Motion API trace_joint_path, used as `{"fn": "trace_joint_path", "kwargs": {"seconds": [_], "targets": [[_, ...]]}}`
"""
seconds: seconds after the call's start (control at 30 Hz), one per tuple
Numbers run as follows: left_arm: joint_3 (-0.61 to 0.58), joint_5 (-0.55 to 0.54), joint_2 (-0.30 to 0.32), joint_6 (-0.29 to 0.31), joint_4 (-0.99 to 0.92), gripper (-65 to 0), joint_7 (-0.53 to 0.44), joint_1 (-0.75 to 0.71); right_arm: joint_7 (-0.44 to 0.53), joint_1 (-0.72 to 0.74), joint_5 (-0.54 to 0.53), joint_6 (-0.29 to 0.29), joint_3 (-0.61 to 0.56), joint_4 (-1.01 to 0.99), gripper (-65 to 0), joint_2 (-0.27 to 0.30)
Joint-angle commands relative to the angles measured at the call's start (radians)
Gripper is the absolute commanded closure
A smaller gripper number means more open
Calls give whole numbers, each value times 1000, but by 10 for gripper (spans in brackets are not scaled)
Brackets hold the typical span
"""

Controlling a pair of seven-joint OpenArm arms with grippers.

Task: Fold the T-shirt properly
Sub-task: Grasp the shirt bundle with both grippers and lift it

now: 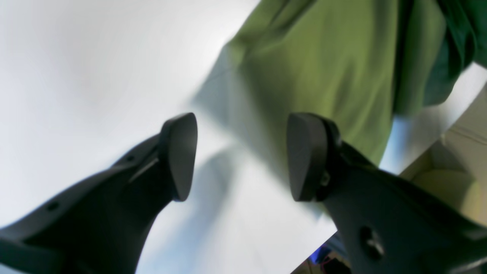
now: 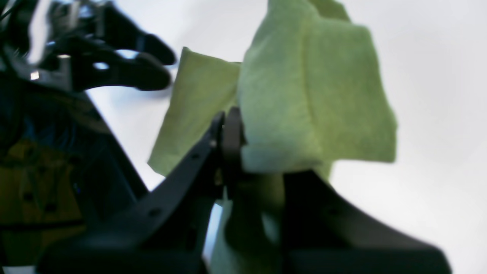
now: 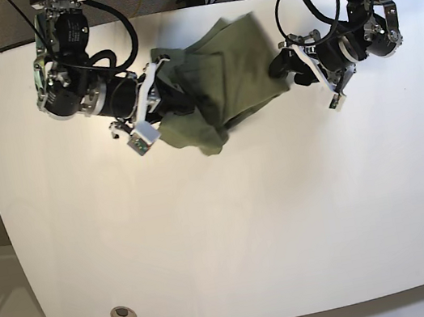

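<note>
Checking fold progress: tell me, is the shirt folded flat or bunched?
Bunched. The T-shirt lies rumpled in uneven layers, one edge clamped in the right gripper.

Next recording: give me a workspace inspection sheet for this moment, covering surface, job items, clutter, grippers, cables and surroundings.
Surface: white table with rounded corners, two small round fittings near the front edge.
Job's things: T-shirt, olive-green, bunched and partly lifted near the far edge, not folded.
Clutter: nothing seen.
Grippers: right gripper shut on the T-shirt, cloth draped over it; left gripper open, holding nothing, close beside the shirt's edge.
Cables: black cables looping along both arms.
Surroundings: floor below the front edge, dark equipment behind the table, a red mark at the right rim.
</note>
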State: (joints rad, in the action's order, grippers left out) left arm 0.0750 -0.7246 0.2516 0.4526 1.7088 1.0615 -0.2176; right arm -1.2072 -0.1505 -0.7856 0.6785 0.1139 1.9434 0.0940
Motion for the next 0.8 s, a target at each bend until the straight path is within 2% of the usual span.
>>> {"fn": "trace_joint_path", "kwargs": {"seconds": [0.0,0.2,0.27,0.4,0.53,0.67,0.77], "targets": [[-3,-10,12,7,18,-352,-17,6,24,30,8,-9,-36,16,0,7],[-5,-5,6,8,16,-352,-16,8,26,63,108,-26,-119,11,0,2],[-26,-11,-15,7,9,-351,-12,14,35,85,235,-26,-186,20,0,-1],[-37,-12,-29,7,7,-351,-13,16,38,102,322,-27,-238,19,0,-12],[-39,-10,-36,8,6,-351,-18,15,40,110,354,-31,-273,8,0,-24],[-41,-7,-33,8,0,-351,-23,13,50,123,327,-34,-310,-56,-3,-55],[-41,-4,-33,9,-2,-352,-24,14,56,130,308,-38,-312,-97,-34,-71]]}}
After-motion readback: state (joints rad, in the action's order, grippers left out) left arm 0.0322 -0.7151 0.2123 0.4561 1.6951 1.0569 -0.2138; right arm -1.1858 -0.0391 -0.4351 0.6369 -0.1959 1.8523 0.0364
